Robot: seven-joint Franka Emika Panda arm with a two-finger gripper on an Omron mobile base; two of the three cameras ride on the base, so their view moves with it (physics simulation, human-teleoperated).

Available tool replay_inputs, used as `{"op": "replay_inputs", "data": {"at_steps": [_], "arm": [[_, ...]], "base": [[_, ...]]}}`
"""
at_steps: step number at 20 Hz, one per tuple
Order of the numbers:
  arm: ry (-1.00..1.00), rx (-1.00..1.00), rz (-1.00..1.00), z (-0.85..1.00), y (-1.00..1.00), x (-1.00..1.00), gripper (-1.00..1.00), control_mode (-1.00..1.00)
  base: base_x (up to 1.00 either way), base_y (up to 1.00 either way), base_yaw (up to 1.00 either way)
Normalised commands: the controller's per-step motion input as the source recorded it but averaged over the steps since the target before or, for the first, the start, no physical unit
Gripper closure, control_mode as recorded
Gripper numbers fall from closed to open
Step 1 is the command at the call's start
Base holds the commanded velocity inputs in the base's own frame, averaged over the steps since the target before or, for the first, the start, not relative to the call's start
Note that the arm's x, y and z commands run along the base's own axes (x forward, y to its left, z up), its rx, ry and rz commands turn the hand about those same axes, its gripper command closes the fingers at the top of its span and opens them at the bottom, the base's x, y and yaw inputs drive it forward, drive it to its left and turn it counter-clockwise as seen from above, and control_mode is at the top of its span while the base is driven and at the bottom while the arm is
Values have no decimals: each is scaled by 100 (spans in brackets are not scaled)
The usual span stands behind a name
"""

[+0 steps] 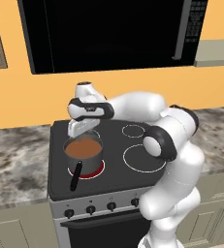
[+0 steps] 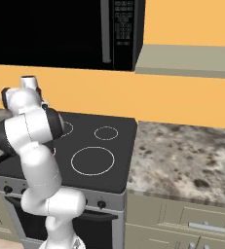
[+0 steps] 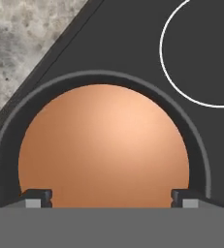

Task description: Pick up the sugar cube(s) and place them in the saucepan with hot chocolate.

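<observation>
End effector (image 1: 83,130) hangs right over the pan (image 1: 84,154), which sits on the front-left burner of the stove (image 1: 118,167), handle (image 1: 76,177) pointing toward the front edge. Hand view looks straight down into the cocoa (image 3: 104,145); fingertips (image 3: 36,197) stand wide apart w/ nothing between them, so released. No cube can be made out in the liquid or on the surface (image 1: 16,160); a pale speck at the left edge of the hand view is too small to call.

Judgement: drop step at or near its end. To do it well: keep centred over the liquid, not the rim; release low to avoid splash; lift straight up, clear of rim and handle, before swinging off for any cube left.

Writing: microwave (image 2: 60,29) keypad (image 2: 122,26) has marks, too small to read. Stove knobs (image 1: 90,209) have small marks above them, too small to read. No brands seen.
</observation>
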Motion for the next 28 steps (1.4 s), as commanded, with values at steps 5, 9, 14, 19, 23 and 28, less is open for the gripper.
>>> {"op": "replay_inputs", "data": {"at_steps": [5,9,14,19,23,28], "arm": [[-13,0,0,69,-6,-27,-100,-100],[-18,2,0,28,-14,-30,-100,-100],[-7,1,0,4,-19,0,-100,-100],[-8,3,0,10,-28,-4,-100,-100],[-6,6,5,28,-13,-23,-100,-100],[-8,12,4,21,-43,-49,-100,-100]], "base": [[0,0,0],[0,0,0],[0,0,0],[0,0,0],[0,0,0],[0,0,0]]}}
